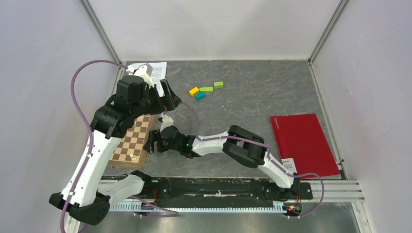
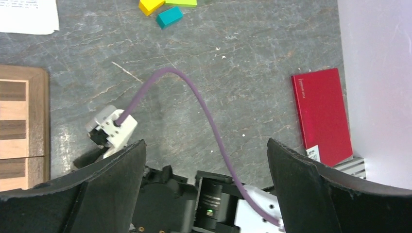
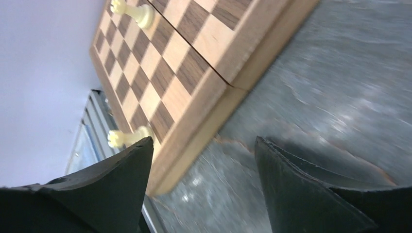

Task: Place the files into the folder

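On folder (image 1: 303,143): wht label (image 1: 288,164), txt illegible

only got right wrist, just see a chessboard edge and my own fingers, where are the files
Observer: The files lie at the table's far left corner, beyond the chessboard, partly hidden by the left arm.
Operator: and the folder
Observer: The folder lies flat and shut along the right wall, across the table from the files.
Operator: left holding anything
Observer: No, the left fingers are open with nothing between them.
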